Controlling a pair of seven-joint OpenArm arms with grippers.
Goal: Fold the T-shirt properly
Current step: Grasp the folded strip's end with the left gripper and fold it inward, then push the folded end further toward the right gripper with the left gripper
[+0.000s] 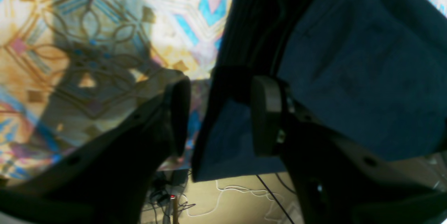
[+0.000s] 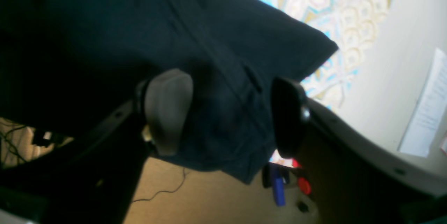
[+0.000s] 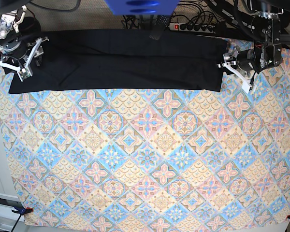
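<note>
The black T-shirt [image 3: 125, 58] lies as a long flat band across the far edge of the table. At the band's right end, my left gripper [image 3: 234, 65] is open. The left wrist view shows the T-shirt's edge [image 1: 349, 59] lying below the spread fingers of the left gripper [image 1: 221, 115]. At the band's left end, my right gripper [image 3: 29, 60] is open too. In the right wrist view, a corner of the T-shirt [image 2: 227, 42] lies below the wide-apart fingers of the right gripper [image 2: 228, 115].
A patterned tablecloth [image 3: 145, 159] covers the table. A power strip with cables [image 3: 193, 26] lies just beyond the far edge. A blue mount [image 3: 140, 6] hangs over the back middle. A white sheet of paper [image 2: 426, 112] lies off the table's side.
</note>
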